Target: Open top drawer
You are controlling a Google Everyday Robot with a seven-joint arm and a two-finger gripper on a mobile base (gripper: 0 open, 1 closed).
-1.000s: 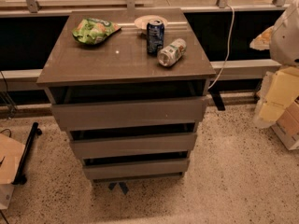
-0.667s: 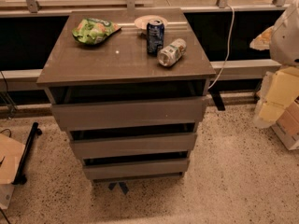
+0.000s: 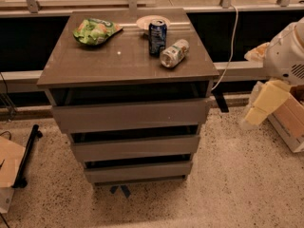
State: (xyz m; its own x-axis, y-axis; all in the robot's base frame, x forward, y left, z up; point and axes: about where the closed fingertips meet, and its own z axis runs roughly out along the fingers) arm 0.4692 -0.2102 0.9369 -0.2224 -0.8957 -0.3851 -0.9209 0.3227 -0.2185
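Terrazzo floor [image 3: 237,184], speckled, nearest, spreading out in front of the cabinet [image 3: 128,70]. Small blue scrap [image 3: 121,190] at the cabinet's foot. Above it, lowest drawer front [image 3: 137,171], then middle drawer front [image 3: 135,147], each stepped back under the one above.

Directly beneath the cabinet's slab, top drawer [image 3: 130,115]: wide, flat, grey-brown, handleless, with a dark slot between its upper edge and the slab. Looks barely drawn out, if at all; cannot tell more from this angle.

Right of the cabinet, about level with that drawer, gripper [image 3: 264,103]: pale, hanging below a white arm housing [image 3: 287,56], well apart from the cabinet and touching no part of it. Fully open.

Farther back, on the cabinet's slab: silver-white can [image 3: 174,52] lying on its side, dark can [image 3: 157,37] upright just beside it, green snack bag [image 3: 96,31] toward the left rear corner, shallow bowl [image 3: 153,22] at the rear edge. Behind the cabinet, window rail [image 3: 47,12].

Judged step: approach, with the pull not yet begun. Next move calls for crossing leftward to the cabinet's front, catching the panel's upper edge through the slot for want of a handle, then drawing straight outward. Best done gently, to keep both cans from shifting.
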